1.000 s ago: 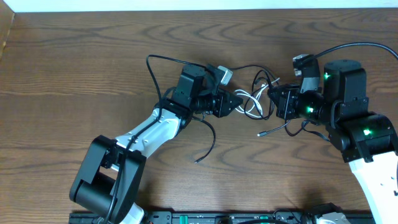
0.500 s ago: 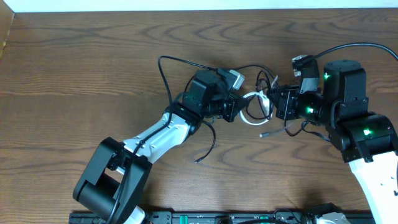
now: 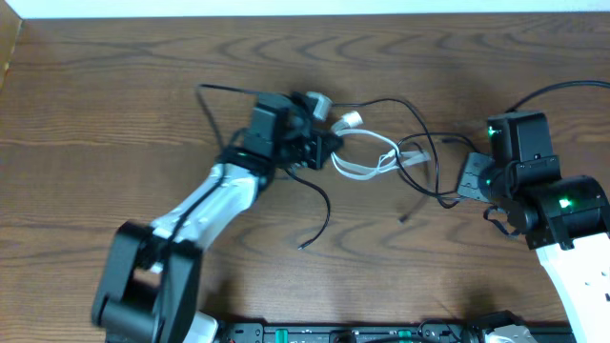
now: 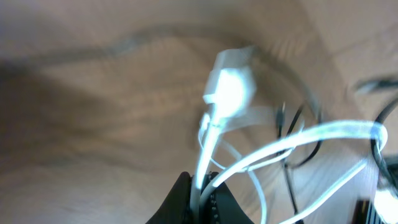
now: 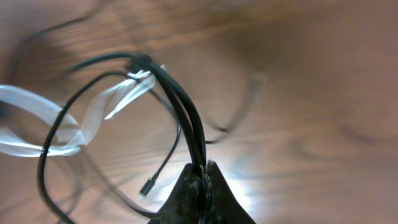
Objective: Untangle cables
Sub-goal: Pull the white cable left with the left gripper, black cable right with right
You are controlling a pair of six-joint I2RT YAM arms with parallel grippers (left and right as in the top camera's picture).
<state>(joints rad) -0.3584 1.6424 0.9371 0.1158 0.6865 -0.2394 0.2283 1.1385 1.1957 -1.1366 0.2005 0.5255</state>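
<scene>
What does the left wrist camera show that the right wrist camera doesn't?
Only the left wrist view: the left fingers pinching the white cable, its white plug up close. Only the right wrist view: the right fingers shut on the black cable, plus a small black plug. Both: blurred loops of white and black cable over the wooden table.

Plenty of open desk point(image 3: 105, 114) on the far left and along the back edge, easy to pass there. The tight spot is the middle. Loops of white cable point(image 3: 367, 162) and strands of black cable point(image 3: 434, 167) stretch across the gap between the left claw point(image 3: 334, 152) and right claw point(image 3: 459, 179), each pinched onto its cord, so no straight way through. In front, between the left arm point(image 3: 210, 200) and right arm point(image 3: 558, 205), the wood is mostly open. Only a loose black strand point(image 3: 327, 208) curls across it.
</scene>
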